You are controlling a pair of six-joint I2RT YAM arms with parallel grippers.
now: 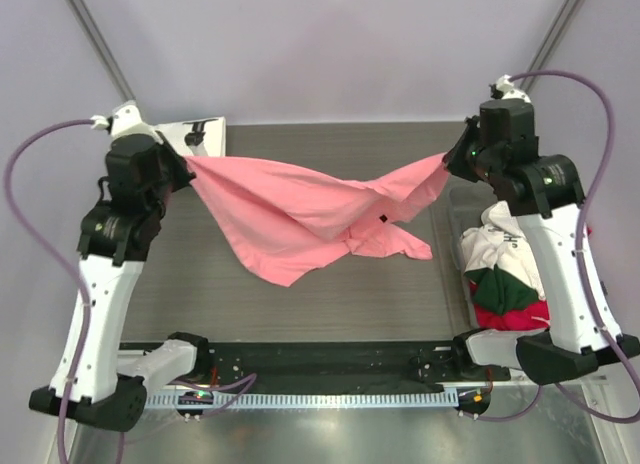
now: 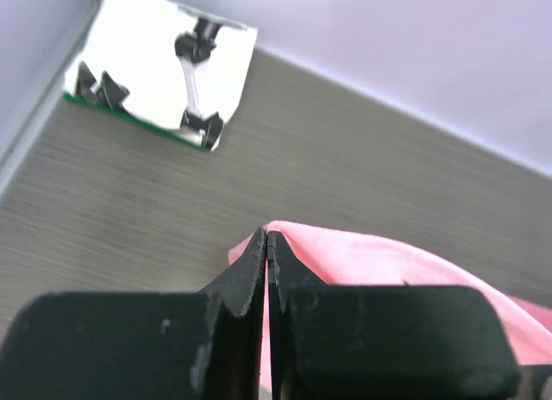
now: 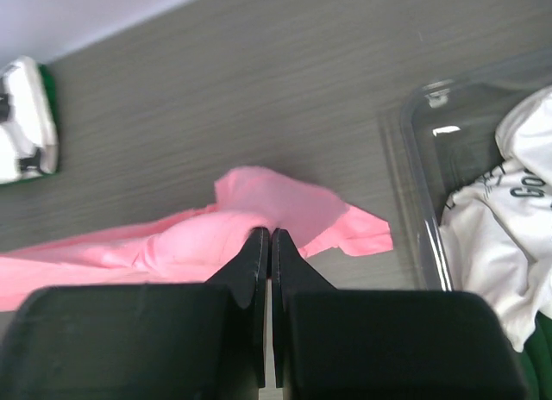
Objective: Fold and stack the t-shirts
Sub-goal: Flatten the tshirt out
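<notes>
A table (image 1: 330, 144) with a grey, wood-grain top fills the scene, closed in at the far side and on the left and right by plain pale lavender walls (image 1: 320, 44) under soft, even light. Dark metal struts slant up at the far left (image 1: 95, 29) and far right (image 1: 555, 29) corners. A black rail (image 1: 330, 356) crosses the near edge above a dully shining metal surface (image 1: 330, 434), and a clear plastic bin (image 3: 412, 202) sits at the right.

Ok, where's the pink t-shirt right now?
Top view: the pink t-shirt hangs stretched across the middle, pinched by the left tool and right tool, just left of the clear bin of other shirts.
</notes>
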